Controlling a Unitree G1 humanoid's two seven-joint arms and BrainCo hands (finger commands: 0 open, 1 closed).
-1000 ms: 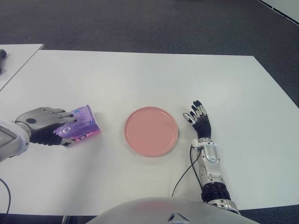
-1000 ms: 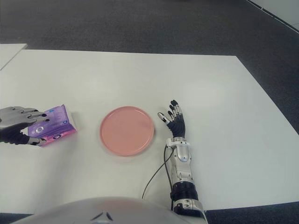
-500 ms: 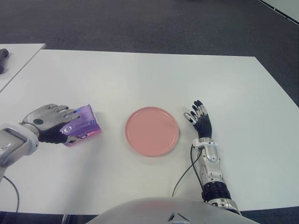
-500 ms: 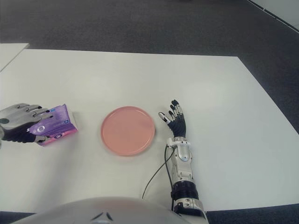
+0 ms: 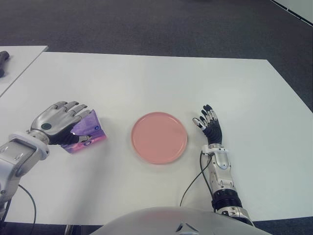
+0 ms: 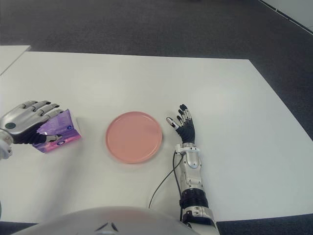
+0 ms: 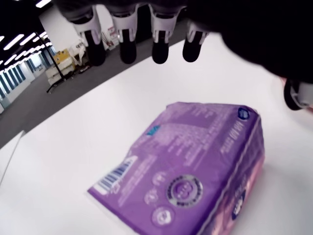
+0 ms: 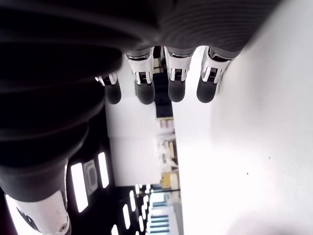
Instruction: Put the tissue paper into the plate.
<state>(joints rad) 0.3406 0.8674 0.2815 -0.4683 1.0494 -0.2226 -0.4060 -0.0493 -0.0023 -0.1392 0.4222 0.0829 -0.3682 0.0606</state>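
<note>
The tissue paper is a purple plastic pack (image 5: 88,135) lying on the white table (image 5: 146,83), left of the pink plate (image 5: 159,137). My left hand (image 5: 63,120) hovers over the pack's left side. In the left wrist view its fingers (image 7: 128,46) are stretched out straight above the pack (image 7: 195,181) and do not touch it. The plate holds nothing. My right hand (image 5: 208,123) shows just right of the plate, fingers extended and holding nothing; the right wrist view shows its straight fingertips (image 8: 176,90) over bare table.
A second white table (image 5: 17,54) stands at the far left with a dark object (image 5: 2,61) on it. A black cable (image 5: 193,183) runs beside my right forearm. Dark carpet lies beyond the table's far edge.
My left hand has turned a little over the pack, its fingers stretched out as before. The pack lies where it was. The right hand has stayed put.
</note>
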